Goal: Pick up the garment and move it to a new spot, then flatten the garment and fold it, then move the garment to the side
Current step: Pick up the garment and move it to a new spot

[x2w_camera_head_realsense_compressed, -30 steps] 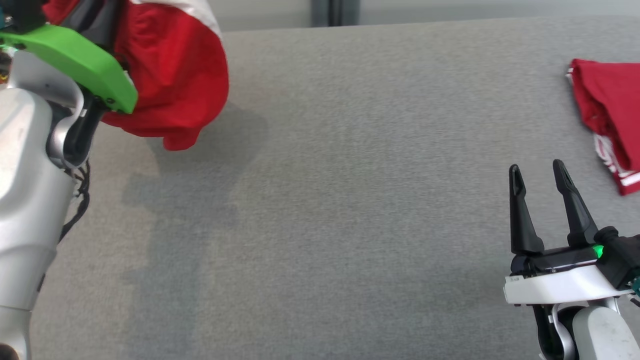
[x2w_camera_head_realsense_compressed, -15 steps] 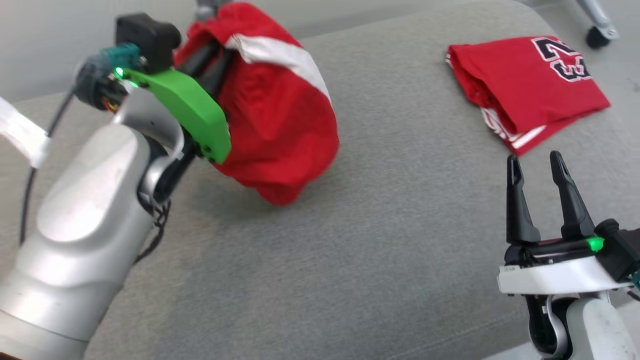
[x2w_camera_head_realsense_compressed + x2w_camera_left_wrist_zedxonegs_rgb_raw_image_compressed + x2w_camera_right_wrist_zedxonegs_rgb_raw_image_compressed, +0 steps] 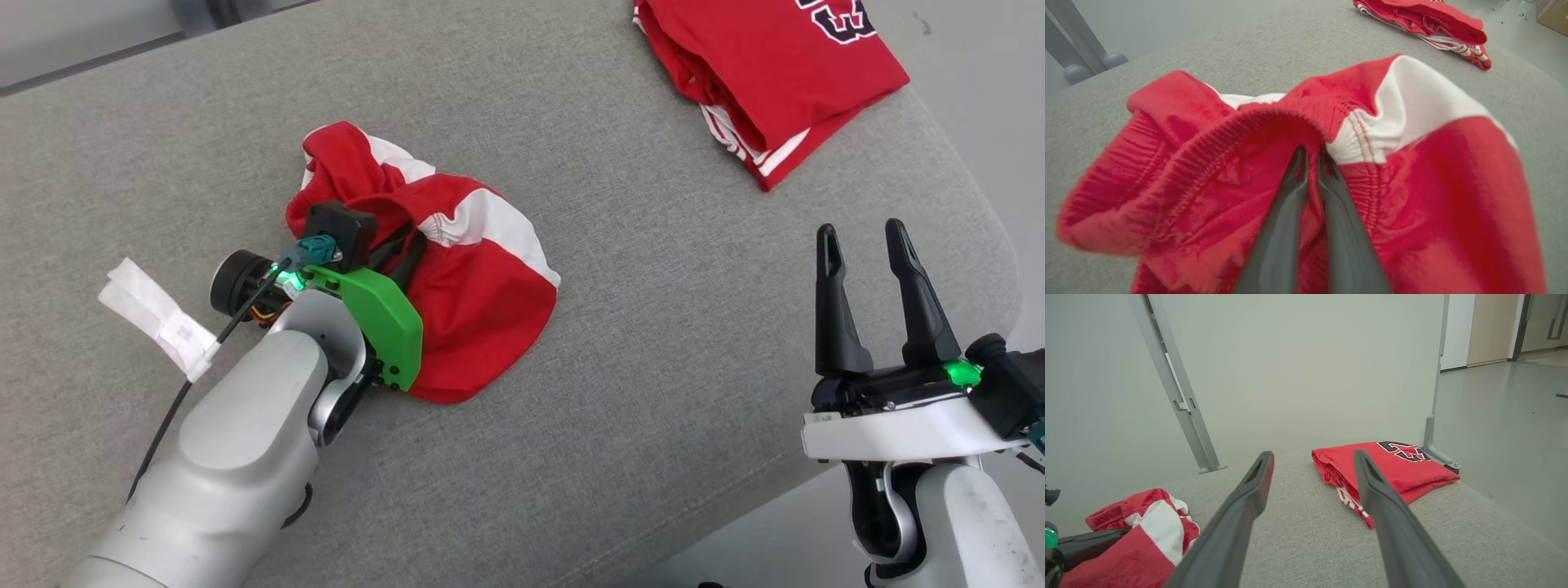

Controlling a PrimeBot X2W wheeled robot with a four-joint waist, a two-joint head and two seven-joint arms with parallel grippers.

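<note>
The garment (image 3: 482, 302) is a crumpled red piece with white panels, lying in a heap on the grey padded surface (image 3: 620, 425). My left gripper (image 3: 396, 245) is shut on its ribbed red hem, the fingertips buried in the folds. The left wrist view shows both dark fingers (image 3: 1290, 192) pinched together on the garment (image 3: 1412, 183), at my left gripper (image 3: 1310, 153). My right gripper (image 3: 861, 233) stands open and holds nothing near the surface's right edge, well apart from the heap. In the right wrist view my right gripper (image 3: 1312, 455) points across the surface, with the garment (image 3: 1147, 531) at the lower left.
A folded red jersey (image 3: 767, 73) with dark numerals lies at the far right corner, also seen as the jersey (image 3: 1396, 469) and the jersey (image 3: 1425, 20). The surface's rounded edge runs at lower right, with floor beyond. A white tag (image 3: 155, 314) hangs on the left arm's cable. Metal frame legs (image 3: 1180, 396) stand behind.
The head camera has shifted. My left gripper has come down with the garment, which hung in the air before and now rests on the surface. The right gripper stays open.
</note>
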